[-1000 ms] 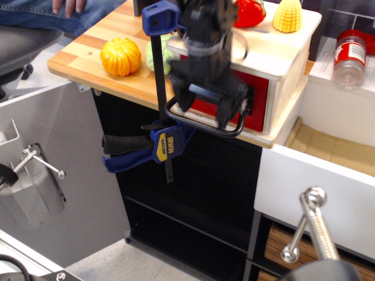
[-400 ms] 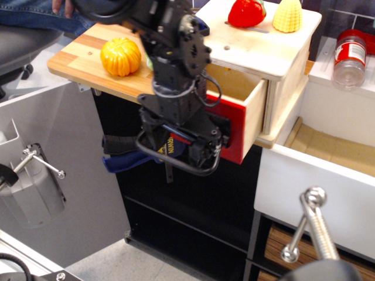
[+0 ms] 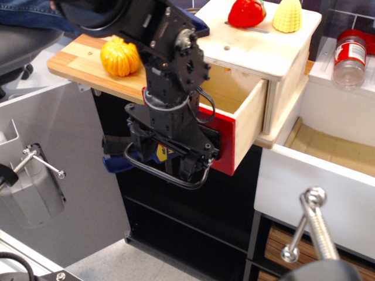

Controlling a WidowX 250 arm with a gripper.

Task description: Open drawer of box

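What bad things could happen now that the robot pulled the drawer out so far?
The drawer sticks far out of the box, past the table edge, so more pulling might drag it right out and drop it. The hand hooks the handle close to the blue clamp and might bump it.

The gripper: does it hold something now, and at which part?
The gripper holds the drawer by its black loop handle, the fingers spread apart and hooked behind the bar in front of the red face.
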